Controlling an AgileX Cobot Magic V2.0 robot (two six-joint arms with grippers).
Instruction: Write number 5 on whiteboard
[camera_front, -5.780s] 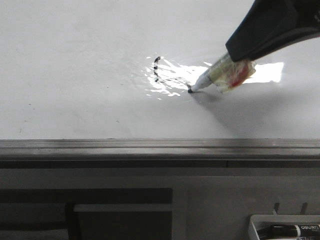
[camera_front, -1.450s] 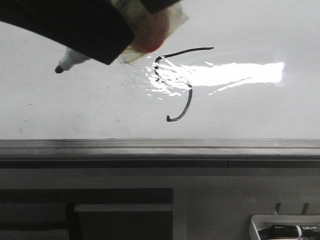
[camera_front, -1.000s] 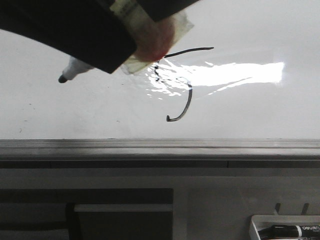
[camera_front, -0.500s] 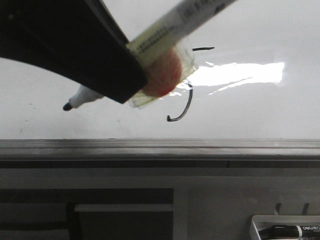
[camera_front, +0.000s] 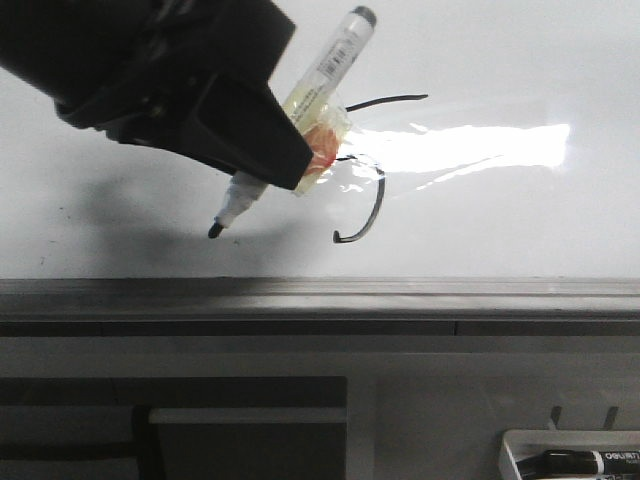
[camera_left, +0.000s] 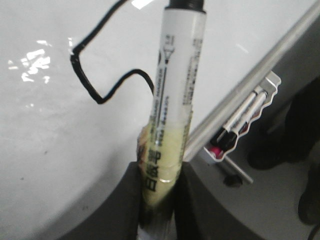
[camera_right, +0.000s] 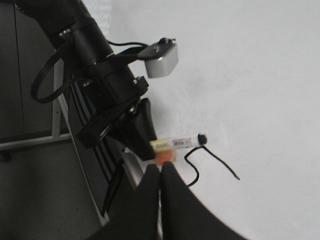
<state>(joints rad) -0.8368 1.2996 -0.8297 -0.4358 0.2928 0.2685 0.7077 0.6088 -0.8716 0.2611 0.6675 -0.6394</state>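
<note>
The whiteboard (camera_front: 500, 220) fills the upper front view, with its grey ledge (camera_front: 400, 295) along the near edge. The number 5 (camera_front: 378, 205) is drawn on it in thin black strokes, its left part hidden behind the marker. My left gripper (camera_front: 285, 160) is shut on a white marker (camera_front: 325, 70) wrapped in yellowish tape. The marker's tip (camera_front: 215, 230) points down at the board, left of the 5's hook. The left wrist view shows the fingers (camera_left: 159, 185) clamping the marker (camera_left: 180, 75), with the 5 (camera_left: 90, 85) beyond. My right gripper (camera_right: 160, 169) is shut and empty, away from the 5 (camera_right: 210, 157).
A white tray (camera_front: 570, 460) holding spare markers hangs below the ledge at the right; it also shows in the left wrist view (camera_left: 240, 125). Grey cabinet panels lie below the ledge. The left arm and its camera (camera_right: 162, 60) show in the right wrist view.
The 5 has gained its belly and top bar. My left gripper has since swung the marker away left of the 5, then down toward the ledge, the tip now lower and steeper.
</note>
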